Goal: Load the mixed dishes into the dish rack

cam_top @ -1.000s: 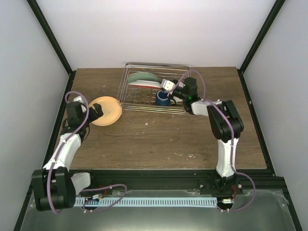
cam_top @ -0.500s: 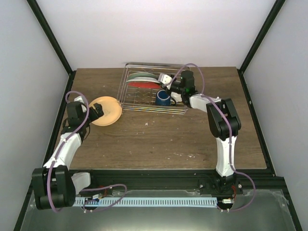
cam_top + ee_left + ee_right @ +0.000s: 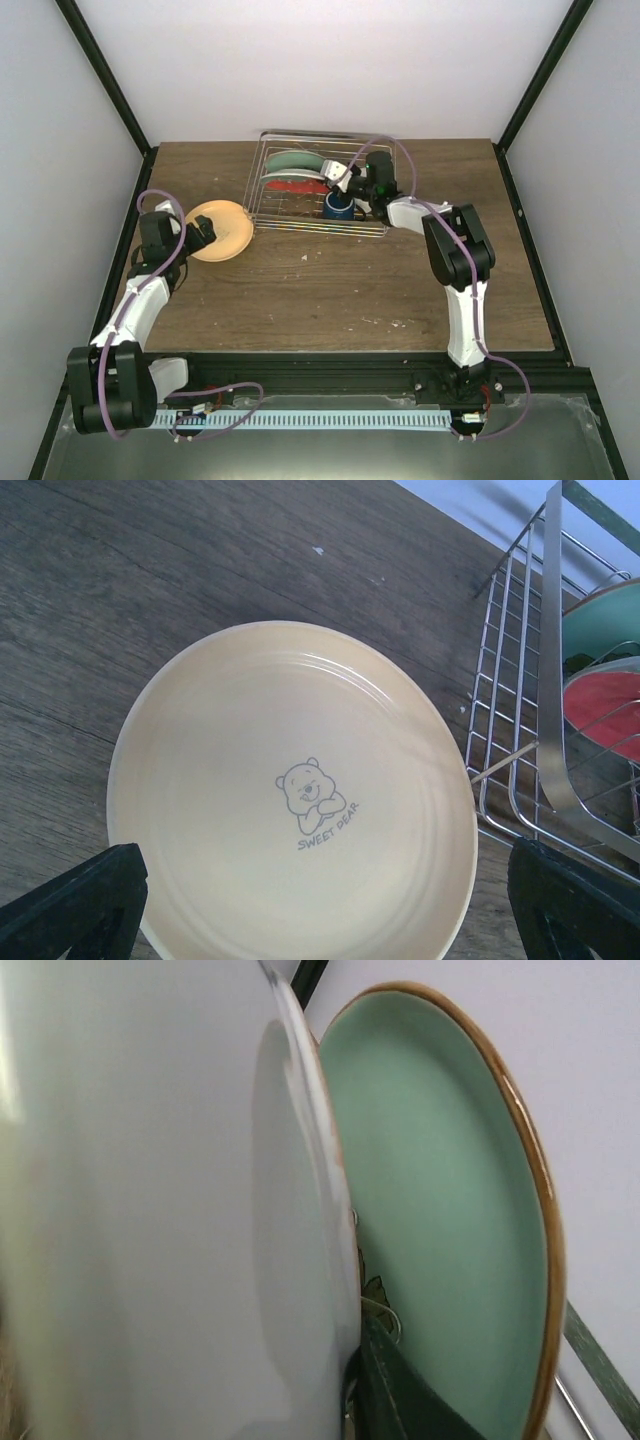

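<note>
Dish rack [image 3: 300,226] stands at the far middle of the table [image 3: 330,290]. It contains a pale-green plate [image 3: 292,160] on edge at the back, a red plate [image 3: 290,186] in front of it, and a dark blue mug [image 3: 338,207] at the near right.

Right gripper [image 3: 343,177] is over the rack, just above the mug, clamped on the red plate's edge [image 3: 336,171]. In the right wrist view a white surface fills the left – probably this plate's back – close beside the green plate; a dark finger is visible at the bottom.

Yellow plate [image 3: 290,800] lies flat on the table, just left of the rack. Left gripper [image 3: 200,232] hovers at the plate's left edge – fingers [image 3: 80,900] spread wide, grasping nothing.
</note>
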